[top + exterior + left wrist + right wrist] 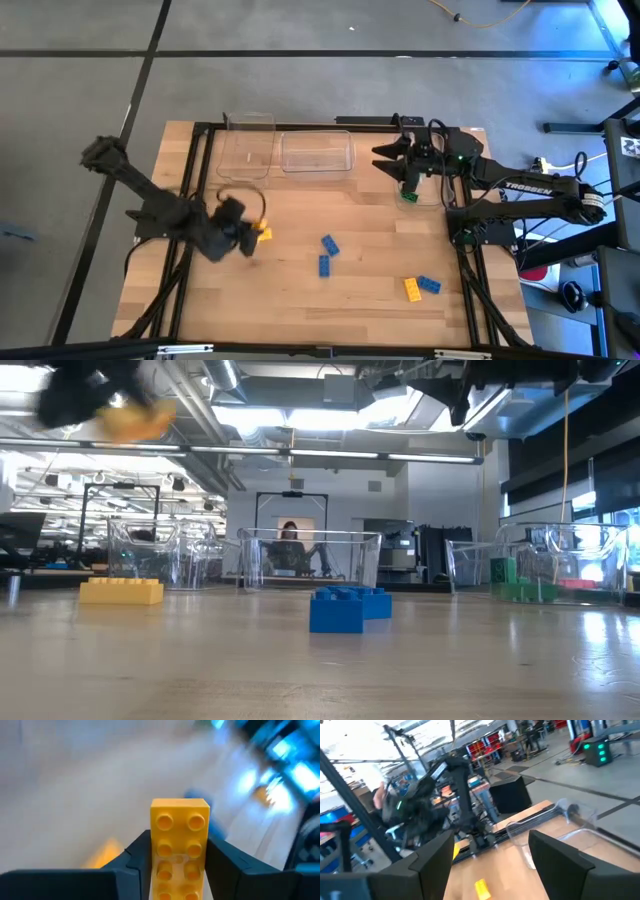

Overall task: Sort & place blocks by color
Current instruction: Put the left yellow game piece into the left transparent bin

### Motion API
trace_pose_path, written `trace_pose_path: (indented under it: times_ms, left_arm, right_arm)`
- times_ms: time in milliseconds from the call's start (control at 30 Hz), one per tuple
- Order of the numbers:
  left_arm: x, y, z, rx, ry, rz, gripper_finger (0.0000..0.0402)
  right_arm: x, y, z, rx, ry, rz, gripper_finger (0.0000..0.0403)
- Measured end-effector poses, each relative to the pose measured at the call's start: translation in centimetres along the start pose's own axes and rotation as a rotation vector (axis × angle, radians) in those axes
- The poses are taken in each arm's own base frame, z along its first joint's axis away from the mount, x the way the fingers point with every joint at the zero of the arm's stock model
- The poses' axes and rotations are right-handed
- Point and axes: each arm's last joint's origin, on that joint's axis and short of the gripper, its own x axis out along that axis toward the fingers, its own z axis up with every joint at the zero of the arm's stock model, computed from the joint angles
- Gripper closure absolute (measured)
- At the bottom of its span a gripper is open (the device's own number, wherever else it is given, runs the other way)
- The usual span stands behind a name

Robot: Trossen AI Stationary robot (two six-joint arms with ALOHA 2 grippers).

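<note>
My left gripper (248, 237) hovers over the table's left half, shut on a yellow brick (180, 845), which also shows blurred and high up in the low view (135, 420). Another yellow brick (121, 591) lies on the table below it. Two blue bricks (326, 254) lie mid-table, and a yellow brick (412, 290) and a blue brick (430, 284) lie near the right front. My right gripper (492, 870) is open and holds nothing. It hangs above the right clear bin (425, 190), which holds green bricks (518, 582). My left gripper pinches the yellow brick by its two long side faces (152, 855), one finger on each side. The studded top faces the wrist camera, and the brick's far end (180, 807) sticks out past the fingertips. The low view shows the brick lifted clear of the table.
Two more clear bins (248, 150) (317, 152) stand along the far edge, left of the bin with the green bricks. A black frame rail (300, 125) runs around the table. Bare wood lies between the loose bricks. A person (290, 540) sits far behind the table.
</note>
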Motion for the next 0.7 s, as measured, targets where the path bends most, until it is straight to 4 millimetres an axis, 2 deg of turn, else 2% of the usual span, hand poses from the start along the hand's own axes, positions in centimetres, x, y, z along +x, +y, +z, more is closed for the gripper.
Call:
trace_pose_path:
  times_ms: [167, 300, 400, 500, 700]
  left_arm:
    - [0.2, -0.5, 5.9, 0.199, -0.290, -0.088, 0.0274]
    - [1.6, -0.6, 10.0, 0.327, -0.454, -0.209, 0.0274]
    - [3.3, -0.4, 12.2, 0.358, -0.524, -0.353, 0.0274]
    - [4.9, -0.2, 13.6, 0.362, -0.552, -0.468, 0.0274]
    - [7.1, -0.2, 13.9, 0.364, -0.540, -0.518, 0.0274]
  right_arm:
    - [1.4, 0.7, -1.4, -0.021, 0.065, 0.050, 0.0144]
    - [3.2, 1.1, -3.4, -0.009, 0.143, 0.078, 0.0144]
    - [4.6, 1.6, -4.8, 0.020, 0.167, 0.099, 0.0144]
    - [5.9, 1.9, -5.8, 0.036, 0.155, 0.126, 0.0144]
    - [7.0, 2.0, -6.8, 0.034, 0.131, 0.094, 0.0144]
